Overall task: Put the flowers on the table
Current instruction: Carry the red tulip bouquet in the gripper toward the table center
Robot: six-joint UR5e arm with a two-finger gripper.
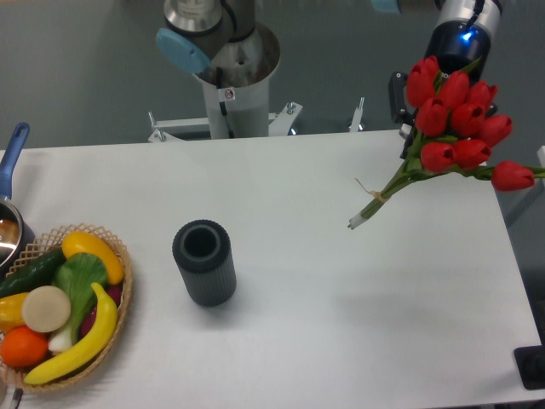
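The flowers [456, 128] were held in the air above the far right corner of the table [341, 281], with the red heads up and the stem ends pointing down and toward the middle of the table. The cut ends seemed to hang well above the white surface, not yet touching it, though one fixed view made this hard to judge. The end effector [407, 115] was mostly hidden behind the blossoms; only a dark part showed beside them, so I could not tell how its fingers stood, though the bunch hanging there suggested that it was gripped.

To do this step well, I judged that the arm should go down slowly and tilt the bunch flatter, so the stems meet the table first and the heads lie down softly after. The release should come only when the bunch rests fully, because the heads are heavy and one tulip already stuck out toward the right edge. It would be safer to set it a bit more inward, well apart from the dark cylinder [204, 262].

The bunch had about nine red tulips, green stems and leaves, and a pale string around the lower stems.
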